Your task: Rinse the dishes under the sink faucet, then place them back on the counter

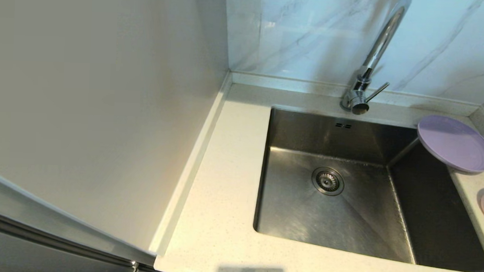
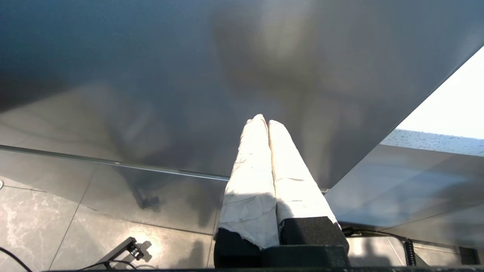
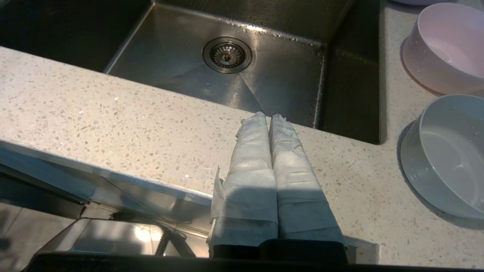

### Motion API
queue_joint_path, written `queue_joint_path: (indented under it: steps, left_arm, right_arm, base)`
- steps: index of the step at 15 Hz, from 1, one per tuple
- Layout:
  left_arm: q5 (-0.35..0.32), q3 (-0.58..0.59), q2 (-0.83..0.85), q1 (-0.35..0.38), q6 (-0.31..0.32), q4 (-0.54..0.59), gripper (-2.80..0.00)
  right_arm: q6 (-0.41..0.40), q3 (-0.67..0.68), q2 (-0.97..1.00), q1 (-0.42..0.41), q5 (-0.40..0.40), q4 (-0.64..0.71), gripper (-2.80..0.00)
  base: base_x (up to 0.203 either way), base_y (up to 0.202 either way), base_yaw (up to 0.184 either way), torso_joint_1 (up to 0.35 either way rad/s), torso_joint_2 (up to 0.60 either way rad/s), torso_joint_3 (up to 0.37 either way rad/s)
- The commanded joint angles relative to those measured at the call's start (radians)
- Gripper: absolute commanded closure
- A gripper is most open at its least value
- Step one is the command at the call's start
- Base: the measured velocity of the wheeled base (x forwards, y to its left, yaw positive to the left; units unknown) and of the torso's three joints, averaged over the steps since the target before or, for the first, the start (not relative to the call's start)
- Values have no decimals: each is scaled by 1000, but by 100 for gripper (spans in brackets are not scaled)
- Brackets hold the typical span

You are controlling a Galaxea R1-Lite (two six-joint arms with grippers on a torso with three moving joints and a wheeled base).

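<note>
Hovering over the speckled counter point(image 3: 124, 124) just before the sink point(image 1: 344, 212), right gripper point(image 3: 269, 116), cloth-wrapped fingers pressed together, holding nothing. Beside the sink: grey bowl point(image 3: 446, 155), round pink bowl point(image 3: 446, 49), flat lavender plate point(image 1: 456, 143). Behind it, chrome faucet point(image 1: 369, 72). Parked above counter level, left gripper point(image 2: 267, 121), closed.

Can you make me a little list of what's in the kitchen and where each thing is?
sink: nothing in it, drain strainer in the bottom
faucet: behind the sink, no water running
lavender plate: on the counter, its edge over the sink corner
pink bowl: on the counter
grey bowl: beside the pink bowl
right gripper: shut, holding nothing, over the counter's front edge
left gripper: shut, holding nothing, above counter level
</note>
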Motion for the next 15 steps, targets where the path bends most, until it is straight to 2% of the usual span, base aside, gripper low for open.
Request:
queue_joint_path:
  steps: [1,15]
  left_arm:
    - [0,0,0,0,0,0,0]
    - [0,0,0,0,0,0,0]
  right_arm:
    - [33,14,3,0,-1,8,0]
    - [47,14,3,2,-2,6,0]
  base:
    - [0,0,0,0,0,0]
    - [0,0,0,0,0,0]
